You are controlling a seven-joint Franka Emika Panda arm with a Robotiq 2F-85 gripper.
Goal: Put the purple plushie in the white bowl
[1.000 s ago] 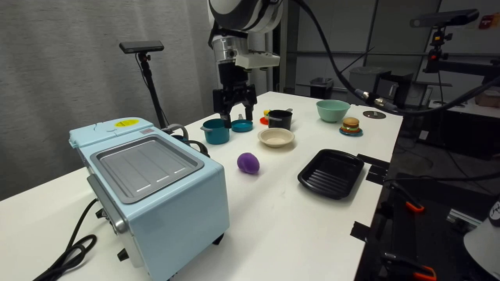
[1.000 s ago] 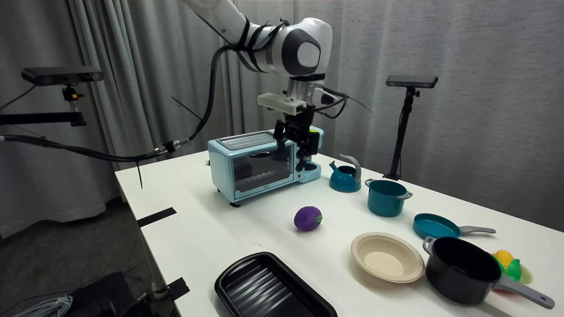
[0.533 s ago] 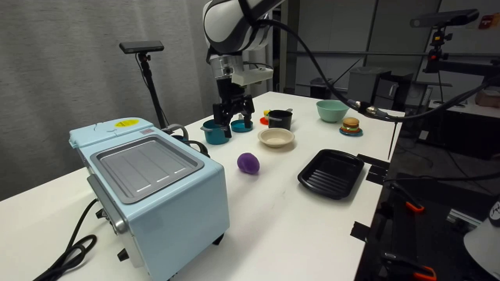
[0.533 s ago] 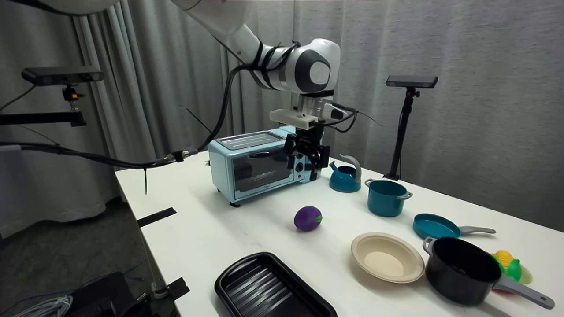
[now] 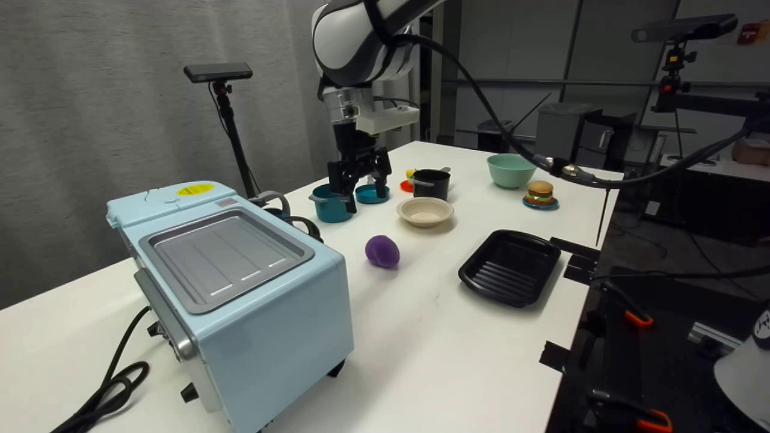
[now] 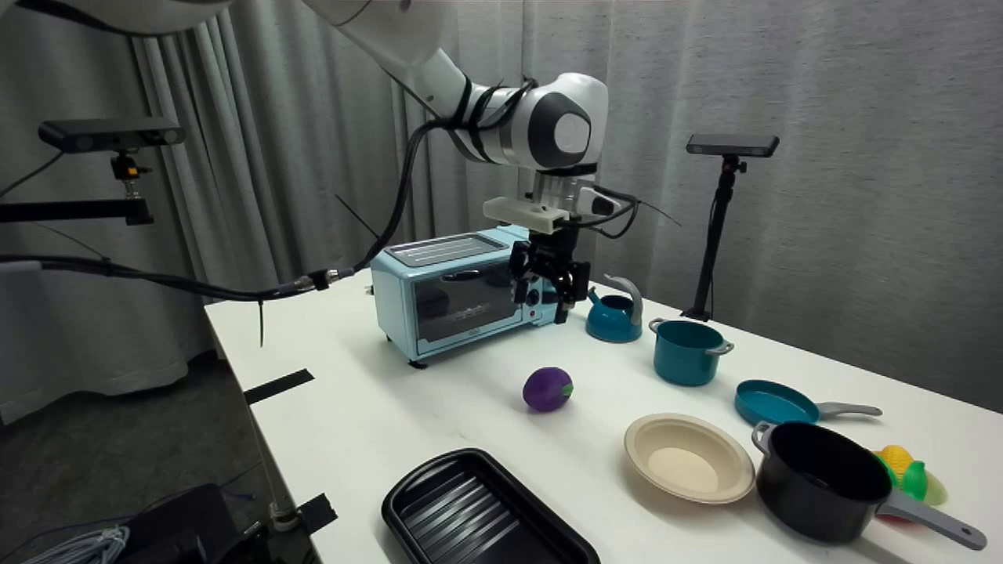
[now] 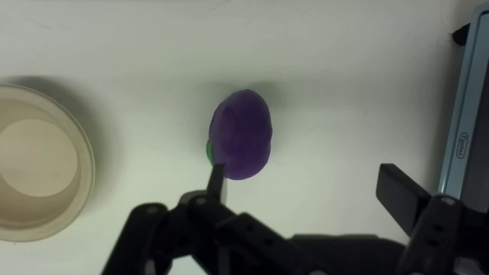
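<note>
The purple plushie point(image 5: 382, 251) lies on the white table, with a small green part at one side; it also shows in an exterior view point(image 6: 547, 389) and the wrist view point(image 7: 242, 133). The cream-white bowl point(image 5: 425, 211) stands near it, with nothing in it; it also shows in an exterior view point(image 6: 683, 468) and at the left of the wrist view point(image 7: 36, 158). My gripper point(image 5: 366, 199) is open and empty, raised above the table, pointing down; it also shows in an exterior view point(image 6: 541, 307). In the wrist view point(image 7: 301, 172) its left fingertip overlaps the plushie's lower edge.
A light blue toaster oven point(image 6: 470, 301) stands beside the plushie. A black tray point(image 6: 486, 509), a black pot point(image 6: 815, 478), a teal pot point(image 6: 683, 360), a teal pan point(image 6: 776, 402) and a teal kettle point(image 6: 613, 317) stand around. A pale green bowl point(image 5: 511, 170) is farther off.
My gripper has come down and shifted a little to the right in an exterior view, mostly in the earlier half second. It stays open. The plushie and the bowl have not moved.
</note>
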